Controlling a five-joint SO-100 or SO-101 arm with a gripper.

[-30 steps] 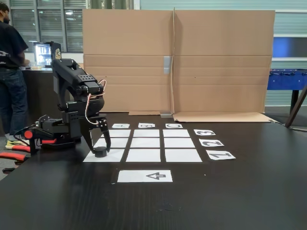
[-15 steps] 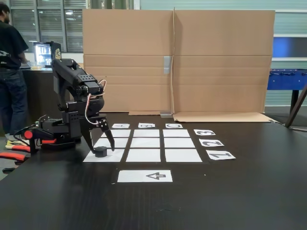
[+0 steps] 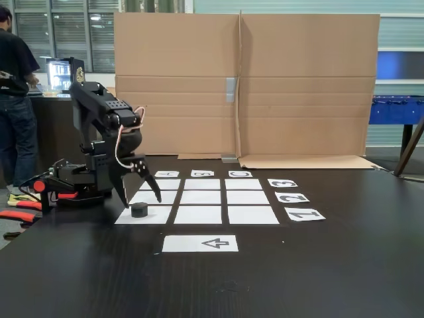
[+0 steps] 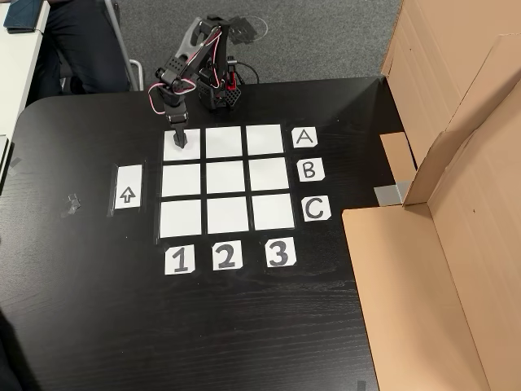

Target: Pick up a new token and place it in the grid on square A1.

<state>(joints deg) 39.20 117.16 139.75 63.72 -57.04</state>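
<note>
The token (image 3: 139,210) sits flat on square A1 (image 3: 156,215), the grid's (image 4: 226,184) corner cell in line with the "A" card (image 4: 304,137) and the "1" card (image 4: 180,260). It rests toward the cell's left side in the fixed view, fully inside the paper edges, so I judge the placement to be complete.

My end effector (image 3: 141,197) hangs just above the token with its fingers spread apart and nothing between them. The fingertips are clear of the puck's top, one on either side. This spread posture suits a vertical exit: the fingers should not drag the token off the cell as I lift.

In the other view, my end effector (image 4: 181,140) covers the token over the same corner cell. The remaining eight cells are bare. The arrow sheet (image 3: 200,244) lies on the counter (image 3: 318,265) just beside the grid, apart from it. A cardboard screen (image 3: 245,83) stands behind the grid.
</note>
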